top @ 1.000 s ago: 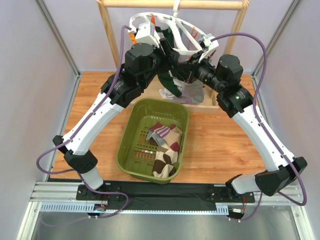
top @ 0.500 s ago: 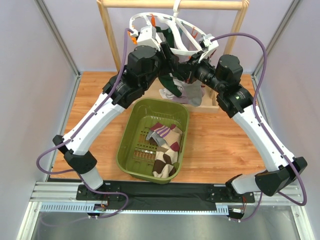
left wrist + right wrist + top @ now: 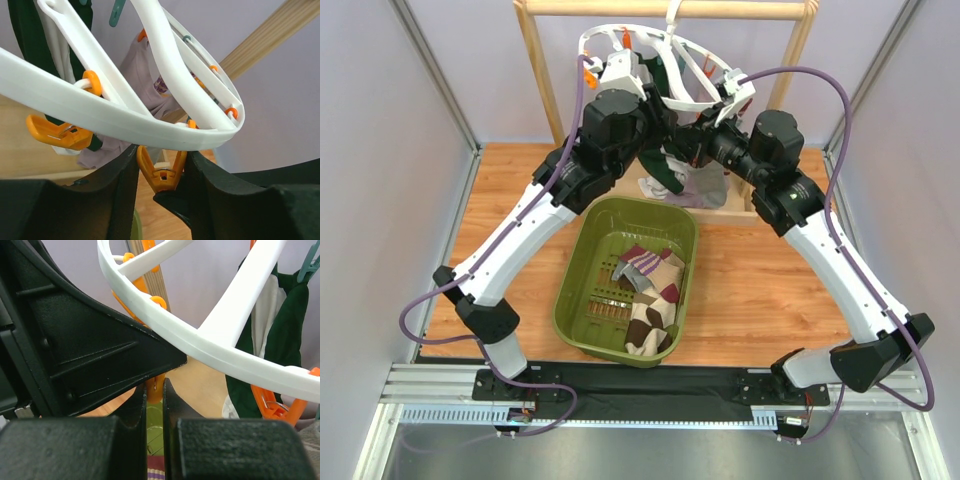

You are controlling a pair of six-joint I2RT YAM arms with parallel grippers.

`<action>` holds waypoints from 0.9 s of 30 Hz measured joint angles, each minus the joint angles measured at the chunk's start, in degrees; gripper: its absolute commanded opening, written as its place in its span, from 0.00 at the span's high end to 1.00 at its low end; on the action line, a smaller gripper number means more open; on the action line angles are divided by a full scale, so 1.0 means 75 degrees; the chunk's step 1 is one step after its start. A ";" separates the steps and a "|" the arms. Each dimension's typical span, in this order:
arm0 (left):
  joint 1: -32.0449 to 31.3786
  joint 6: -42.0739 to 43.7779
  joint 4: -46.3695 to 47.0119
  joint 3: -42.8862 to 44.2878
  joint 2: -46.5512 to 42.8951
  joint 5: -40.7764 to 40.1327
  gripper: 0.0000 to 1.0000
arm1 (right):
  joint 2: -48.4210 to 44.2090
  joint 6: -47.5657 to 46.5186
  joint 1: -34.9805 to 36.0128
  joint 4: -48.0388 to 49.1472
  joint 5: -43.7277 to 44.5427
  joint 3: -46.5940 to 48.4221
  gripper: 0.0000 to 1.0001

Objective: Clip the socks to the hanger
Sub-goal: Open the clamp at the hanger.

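Clip (image 3: 161,175), orange, beneath the hanger (image 3: 100,110) is grasped by left jaws; right jaws are clenched.

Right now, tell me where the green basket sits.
Top view: the basket sits centrally between the left arm and right arm, just nearer than the wooden rack.

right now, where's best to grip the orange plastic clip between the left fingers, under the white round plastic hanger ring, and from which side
Pinch the orange plastic clip across its two flared wings, one outer face each side, reaching in under the white round plastic hanger ring. The wings splay into a V, so squeezing them should probably open it.
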 measured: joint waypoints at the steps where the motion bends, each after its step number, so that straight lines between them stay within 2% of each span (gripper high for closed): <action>1: 0.0000 0.0015 0.0023 0.0000 0.0009 0.0006 0.59 | 0.0000 -0.0009 0.0006 -0.0009 0.0006 0.0000 1.00; 4: 0.0003 0.0087 0.0099 0.0003 0.0012 0.0050 0.79 | -0.0015 -0.0032 0.0009 -0.0026 0.0017 0.0000 1.00; 5: 0.0009 0.0125 0.0111 0.0006 0.0012 0.0067 0.97 | -0.0029 -0.0050 0.0017 -0.0026 0.0035 0.0000 0.98; 6: 0.0017 0.0137 0.0125 0.0006 0.0012 0.0108 1.00 | -0.0044 -0.0076 0.0020 -0.0050 0.0052 0.0000 0.80; 9: 0.0038 0.0187 0.0198 0.0009 0.0012 0.0221 1.00 | -0.0079 -0.0085 0.0050 -0.0117 0.0119 -0.0006 0.50; 11: 0.0067 0.0187 0.0248 0.0009 0.0012 0.0268 1.00 | -0.0105 -0.0102 0.0064 -0.0245 0.0172 -0.0006 0.38; 12: 0.0079 0.0187 0.0286 0.0006 0.0012 0.0286 1.00 | -0.0119 -0.0102 0.0082 -0.0332 0.0213 -0.0006 0.26; 16: 0.0102 0.0187 0.0335 -0.0015 0.0009 0.0367 1.00 | -0.0335 -0.0125 0.0099 -0.0874 0.0577 -0.0105 0.13; 18: 0.0108 0.0187 0.0341 -0.0020 0.0009 0.0408 1.00 | -0.0673 -0.0119 0.0096 -0.1029 0.0685 -0.0431 0.12; 20: 0.0119 0.0187 0.0414 -0.0090 -0.0012 0.0463 1.00 | -0.1157 -0.0099 0.0090 -0.1253 0.0705 -0.0898 0.17; 21: 0.0128 0.0187 0.0449 -0.0137 -0.0026 0.0495 1.00 | -0.1411 -0.0082 0.0090 -0.1343 0.0688 -0.1116 0.26; 23: 0.0152 0.0192 0.0487 -0.0201 -0.0050 0.0562 1.00 | -0.1944 0.0006 0.0093 -0.1381 0.0475 -0.1673 0.37; 25: 0.0181 0.0221 0.0548 -0.0286 -0.0099 0.0615 1.00 | -0.2320 0.0125 0.0119 -0.1326 0.0163 -0.2218 0.60; 26: 0.0201 0.0236 0.0600 -0.0376 -0.0149 0.0629 1.00 | -0.2390 0.0201 0.0187 -0.1300 -0.0003 -0.2480 0.65; 27: 0.0213 0.0248 0.0624 -0.0455 -0.0198 0.0638 1.00 | -0.2398 0.0297 0.0291 -0.1288 -0.0143 -0.2678 0.64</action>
